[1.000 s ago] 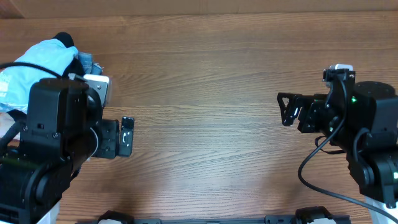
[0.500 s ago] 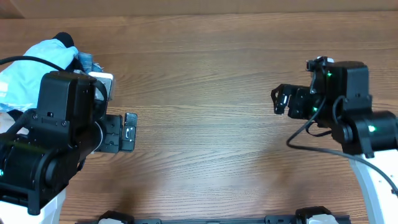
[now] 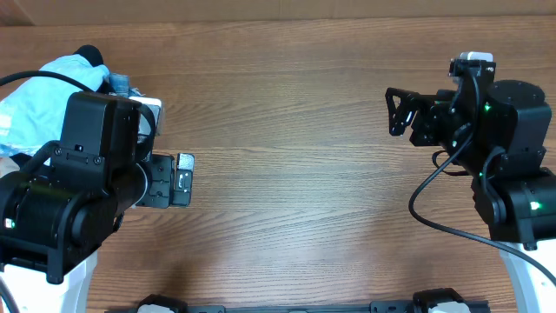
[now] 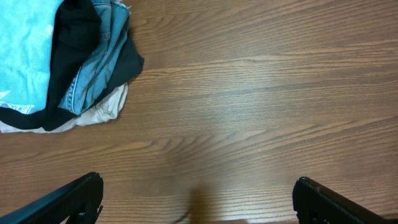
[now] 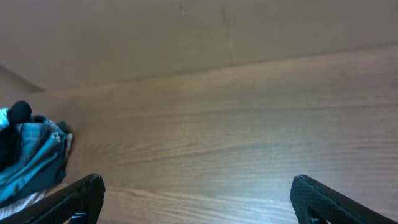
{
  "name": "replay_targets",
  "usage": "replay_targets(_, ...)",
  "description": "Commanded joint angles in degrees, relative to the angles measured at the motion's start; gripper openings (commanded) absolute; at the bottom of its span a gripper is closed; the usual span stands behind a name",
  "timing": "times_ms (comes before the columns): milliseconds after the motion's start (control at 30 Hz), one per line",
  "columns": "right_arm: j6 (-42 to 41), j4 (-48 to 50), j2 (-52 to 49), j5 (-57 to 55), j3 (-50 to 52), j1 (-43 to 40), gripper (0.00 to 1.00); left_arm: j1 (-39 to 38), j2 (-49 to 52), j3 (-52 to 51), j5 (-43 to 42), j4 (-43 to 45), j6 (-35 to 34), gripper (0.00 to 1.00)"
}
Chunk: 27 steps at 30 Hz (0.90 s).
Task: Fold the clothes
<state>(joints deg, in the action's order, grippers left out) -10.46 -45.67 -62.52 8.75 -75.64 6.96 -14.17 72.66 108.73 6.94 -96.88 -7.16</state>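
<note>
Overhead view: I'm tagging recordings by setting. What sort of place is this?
Probably a robot test bench: wood-grain table, left arm and right arm at its sides, clothes heaped at one corner.

Overhead: my left arm [image 3: 87, 174] covers most of the clothes pile [image 3: 65, 74], and the pile also runs off the left edge.

Left wrist: pile clipped by the top and left edges. Pale print [image 4: 13, 108] at the left edge is too small for me to read, and I can't tell which garment carries it. Cream garment [image 4: 99, 112] mostly buried under the denim piece [image 4: 99, 62] and black piece [image 4: 78, 37]. Left gripper [image 4: 198, 182]: fingers [image 4: 71, 200] cut by the bottom edge, only the tips show.

Right wrist: right gripper [image 5: 196, 181] cut likewise. Pile soft and clipped at the left edge; I can't separate the garments.
</note>
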Motion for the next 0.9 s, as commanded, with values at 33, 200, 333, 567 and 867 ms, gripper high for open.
replay_targets(33, 0.22, 1.44, 2.78, -2.78, -0.98, 0.02, 1.00, -0.26, 0.09, -0.26, 0.94, 0.09, -0.61, 1.00)
replay_targets(200, 0.26, -5.14, 15.72, -5.97, -0.96, 0.04, 1.00, -0.26, 0.09, -0.26, 0.94, 0.09, -0.61, 1.00)
replay_targets(333, 0.28, -12.09, 25.49, -8.39, -0.83, 0.04, 1.00, -0.26, 0.09, -0.26, 0.94, 0.09, -0.61, 1.00)
replay_targets(567, 3.48, -12.00, 43.28, -14.71, 11.08, 0.04, 1.00, -0.24, 0.09, -0.26, 0.94, 0.09, -0.61, 1.00)
replay_targets(867, 3.48, 11.34, 61.05, -16.55, 49.18, 0.04, 1.00, -0.26, 0.09, -0.26, 0.94, 0.09, -0.61, 1.00)
